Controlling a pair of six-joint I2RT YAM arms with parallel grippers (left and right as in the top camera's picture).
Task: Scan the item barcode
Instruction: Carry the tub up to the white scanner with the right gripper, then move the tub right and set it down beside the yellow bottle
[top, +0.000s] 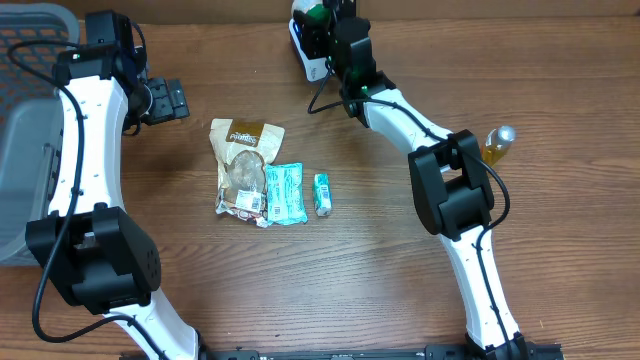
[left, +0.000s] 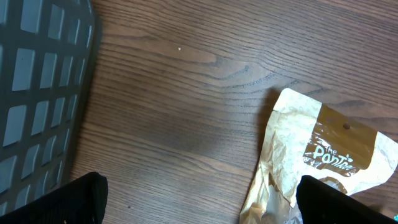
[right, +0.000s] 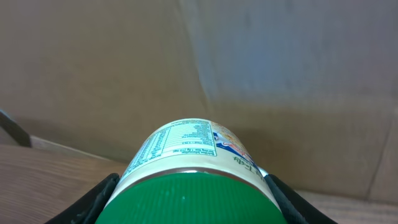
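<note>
While my left jaws hang spread wide and empty at the far left of the wooden bench (top: 380, 280), just beside the grey slatted plastic basket (left: 37, 93), they have no part in the work in hand. Bare wood lies under them.

To their right, mid-bench, lie three things apart from any grip. First is a crumpled brown paper pouch with white lettering (top: 245, 160). A flat teal foil packet (top: 285, 193) touches its right edge, and a small teal wrapped bar (top: 322, 194) lies just beside that.

Further right and far back, my right jaws clasp the task's item at about half their width. It is a white round tub (right: 186, 152) with a green ribbed lid (right: 193, 199), gripped near the lid and held off the bench against a plain brown cardboard wall (right: 280, 74). I judge this to be the presenting step, the tub raised toward the reader, the small white box right beside it.

From my wrist only the nutrition panel and part of the coloured brand art show, and I see no barcode. The next move, I think, calls for a slow roll of the wrist until the bars face the reader, then a steady pause without loosening.

At the right edge stands a small amber bottle with a silver cap (top: 497, 145), well apart.
</note>
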